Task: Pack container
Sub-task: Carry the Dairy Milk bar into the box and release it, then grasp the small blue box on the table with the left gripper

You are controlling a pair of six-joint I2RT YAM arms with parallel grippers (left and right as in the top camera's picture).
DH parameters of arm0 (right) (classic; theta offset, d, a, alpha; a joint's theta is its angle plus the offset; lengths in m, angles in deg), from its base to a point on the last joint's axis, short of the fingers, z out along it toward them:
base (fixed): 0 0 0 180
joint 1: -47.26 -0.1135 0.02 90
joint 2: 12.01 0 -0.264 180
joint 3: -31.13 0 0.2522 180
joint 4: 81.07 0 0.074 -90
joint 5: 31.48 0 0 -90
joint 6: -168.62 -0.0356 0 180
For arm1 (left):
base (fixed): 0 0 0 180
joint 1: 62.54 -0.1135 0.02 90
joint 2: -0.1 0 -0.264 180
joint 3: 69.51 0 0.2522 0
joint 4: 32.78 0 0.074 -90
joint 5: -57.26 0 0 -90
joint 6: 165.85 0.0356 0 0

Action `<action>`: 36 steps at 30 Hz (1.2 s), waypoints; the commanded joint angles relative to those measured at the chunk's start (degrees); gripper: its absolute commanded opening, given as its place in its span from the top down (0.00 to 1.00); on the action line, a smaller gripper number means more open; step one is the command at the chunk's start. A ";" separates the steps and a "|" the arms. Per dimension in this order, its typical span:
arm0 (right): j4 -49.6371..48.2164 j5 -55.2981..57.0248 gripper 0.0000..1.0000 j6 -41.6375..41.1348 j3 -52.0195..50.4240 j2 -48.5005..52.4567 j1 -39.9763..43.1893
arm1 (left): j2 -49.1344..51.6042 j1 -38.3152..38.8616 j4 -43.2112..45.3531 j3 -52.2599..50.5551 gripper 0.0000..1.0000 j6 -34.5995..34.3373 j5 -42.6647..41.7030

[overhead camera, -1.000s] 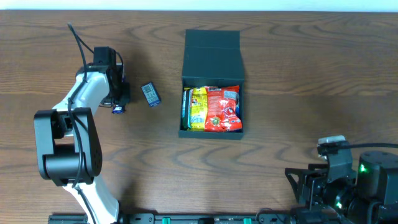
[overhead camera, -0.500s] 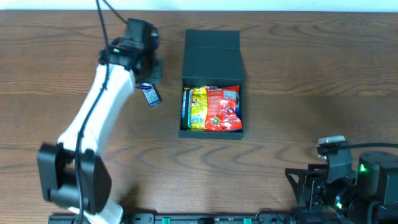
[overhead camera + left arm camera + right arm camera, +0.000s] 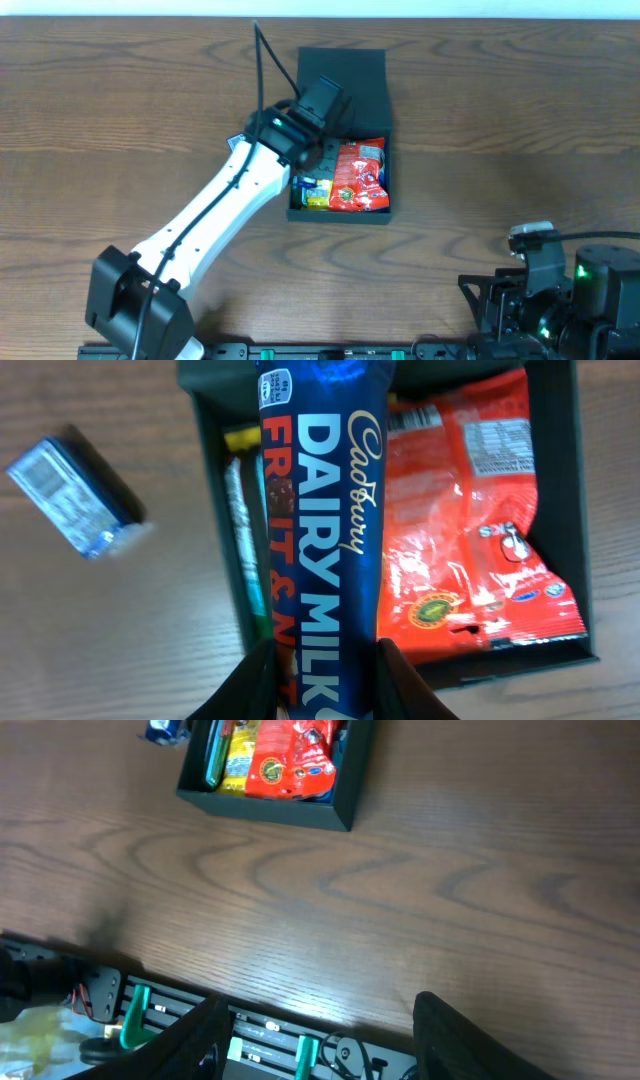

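Note:
The container [image 3: 340, 216] is a dark box at the table's centre with its flap lid [image 3: 345, 80] open at the back. In it lie a red packet [image 3: 358, 175] and a yellow packet [image 3: 318, 196]. My left gripper [image 3: 318, 148] is shut on a blue Cadbury Dairy Milk bar [image 3: 320, 530] and holds it above the container's left side [image 3: 556, 480]. In the left wrist view the jaws [image 3: 325, 660] clamp the bar's lower end. My right gripper [image 3: 325, 1030] is open and empty at the table's front right edge, far from the container [image 3: 260, 808].
A small blue packet [image 3: 75, 505] lies on the wood just left of the container; in the overhead view the left arm [image 3: 210, 230] covers it. The right arm's base [image 3: 560, 295] sits at the front right. A rail with green clips [image 3: 135, 1010] runs along the front edge.
My left arm has swung from the far left of the table rightward to over the container, carrying the blue bar. The right arm has not moved.

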 commanded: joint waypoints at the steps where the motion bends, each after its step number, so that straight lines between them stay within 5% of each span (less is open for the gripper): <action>1: 0.22 -0.02 0.41 0.31 0.26 -0.09 0.31 | 0.46 0.26 -0.17 -1.99 0.86 -7.02 1.29; 12: 0.22 -0.02 0.41 0.31 0.26 -0.09 0.31 | 0.48 0.44 1.97 -4.50 0.84 -12.26 0.35; 15: 0.22 -0.02 0.40 0.31 0.26 -0.09 0.31 | 0.48 0.44 1.99 -4.50 0.73 -12.39 0.33; 17: 0.22 -0.02 0.41 0.31 0.26 -0.09 0.31 | 0.48 0.44 2.01 -4.50 0.50 -12.37 0.33; 19: 0.22 -0.02 0.40 0.31 0.26 -0.09 0.31 | 0.48 0.44 2.01 -4.50 0.45 -12.35 0.26; 29: 0.28 -0.04 0.40 0.28 0.26 -0.09 0.31 | 0.48 -0.33 3.43 -4.50 0.43 -7.39 1.51; 36: 1.77 -0.02 0.40 0.31 0.26 -0.09 0.31 | 0.48 -8.26 3.41 -4.50 0.39 -7.41 4.28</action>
